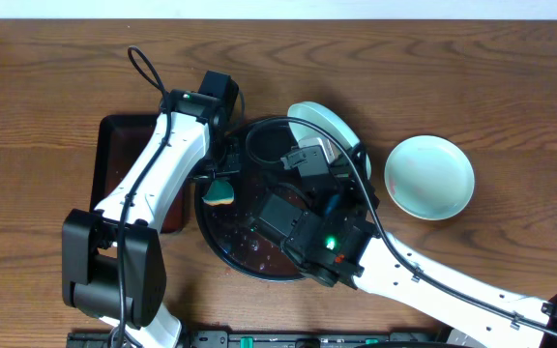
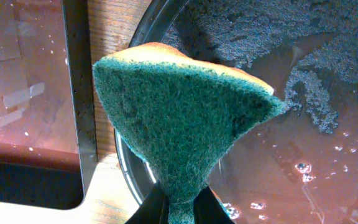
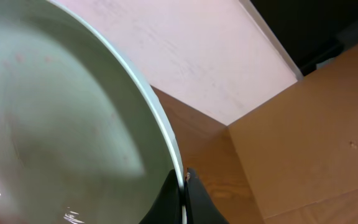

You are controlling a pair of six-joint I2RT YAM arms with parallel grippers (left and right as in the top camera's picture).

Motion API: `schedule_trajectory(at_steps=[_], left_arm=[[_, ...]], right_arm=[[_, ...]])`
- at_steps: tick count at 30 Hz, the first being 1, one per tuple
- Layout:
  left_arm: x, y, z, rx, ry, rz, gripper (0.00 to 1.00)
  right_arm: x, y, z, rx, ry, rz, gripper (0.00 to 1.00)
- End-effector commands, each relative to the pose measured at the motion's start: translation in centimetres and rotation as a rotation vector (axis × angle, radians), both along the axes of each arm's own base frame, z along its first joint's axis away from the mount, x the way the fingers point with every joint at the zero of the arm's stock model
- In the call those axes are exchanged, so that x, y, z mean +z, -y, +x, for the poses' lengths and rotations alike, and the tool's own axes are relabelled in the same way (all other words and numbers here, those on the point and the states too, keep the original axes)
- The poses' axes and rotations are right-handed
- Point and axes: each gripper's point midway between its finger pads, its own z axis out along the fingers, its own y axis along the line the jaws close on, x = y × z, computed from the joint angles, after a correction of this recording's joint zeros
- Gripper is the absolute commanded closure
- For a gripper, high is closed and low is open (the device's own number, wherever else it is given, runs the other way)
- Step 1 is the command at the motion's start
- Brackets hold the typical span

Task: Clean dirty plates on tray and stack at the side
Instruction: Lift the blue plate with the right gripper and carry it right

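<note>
The left gripper [image 2: 179,210] is clenched on a green-and-yellow sponge [image 2: 179,118], the wet round black tray [image 2: 291,162] beneath its jaws. The right gripper [image 3: 182,202] pinches a tilted mint plate [image 3: 61,124] by its rim; another mint plate [image 1: 429,177] lies well apart.

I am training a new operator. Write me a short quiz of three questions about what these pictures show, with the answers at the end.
1. True or false: the left gripper is shut on the sponge.
2. Choose one. Relative to the round black tray, where does the free mint plate lie? A) inside it; B) on the table to its right in the overhead view; C) to its left in the overhead view.
3. Fill the gap: the right gripper holds the other mint plate by its ____.

Key: 1 true; 2 B; 3 rim.
</note>
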Motion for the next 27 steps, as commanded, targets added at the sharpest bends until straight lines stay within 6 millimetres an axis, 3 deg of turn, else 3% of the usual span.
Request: schedule_trajectory(at_steps=[1, 7, 12, 18, 20, 27], left_arm=[[1.0, 0.1, 0.4, 0.007, 0.028, -0.007, 0.92], [1.0, 0.1, 0.4, 0.007, 0.028, -0.007, 0.92], [1.0, 0.1, 0.4, 0.007, 0.028, -0.007, 0.93], [1.0, 0.1, 0.4, 0.007, 0.028, -0.007, 0.93], [1.0, 0.1, 0.4, 0.007, 0.028, -0.007, 0.93], [1.0, 0.1, 0.4, 0.007, 0.028, -0.007, 0.92]], right_arm=[[1.6, 0.5, -0.4, -0.019, 0.07, 0.003, 0.99], [0.7, 0.4, -0.2, -0.011, 0.035, 0.041, 0.99], [-4.0, -0.3, 0.1, 0.03, -0.201, 0.212, 0.99], [-9.8, 0.2, -0.3, -0.002, -0.553, 0.46, 0.99], [-11.0, 0.6, 0.0, 0.005, -0.668, 0.528, 0.99], [-12.5, 2.4, 1.5, 0.04, -0.856, 0.743, 0.99]])
